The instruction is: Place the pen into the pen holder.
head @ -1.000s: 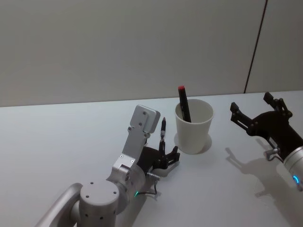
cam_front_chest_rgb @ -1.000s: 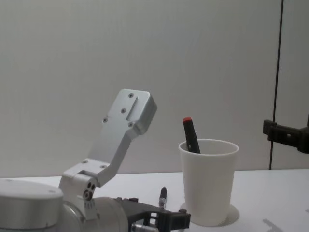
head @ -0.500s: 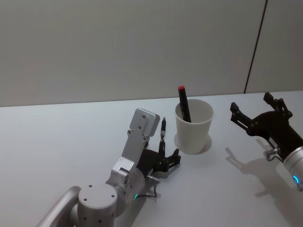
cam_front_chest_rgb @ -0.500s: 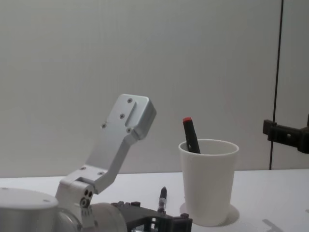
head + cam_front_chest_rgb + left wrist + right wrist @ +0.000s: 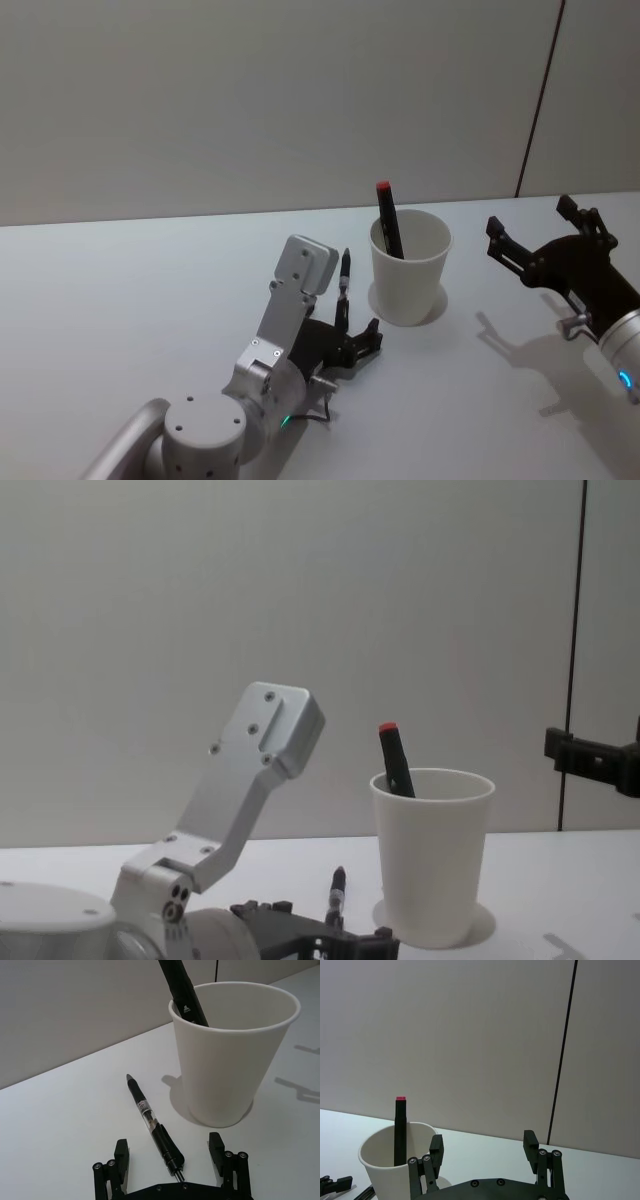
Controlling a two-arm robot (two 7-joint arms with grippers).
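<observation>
A black pen (image 5: 344, 274) with a clear middle section lies flat on the white table, just left of the pen holder (image 5: 408, 266), a white paper cup. A black marker with a red cap (image 5: 387, 216) stands in the cup. My left gripper (image 5: 355, 327) is open and low over the table, its fingers on either side of the pen's near end (image 5: 168, 1144). In the left wrist view the pen (image 5: 152, 1125) points away beside the cup (image 5: 235, 1055). My right gripper (image 5: 530, 218) hangs open to the right of the cup, holding nothing.
The white table (image 5: 130, 300) runs back to a plain grey wall. My left arm's silver wrist link (image 5: 255, 770) rises left of the cup (image 5: 432, 855). A dark vertical seam (image 5: 535, 110) marks the wall at the right.
My left arm has sunk slightly toward the table, its silver link dropping a little. The pen, the cup and the right arm have not moved.
</observation>
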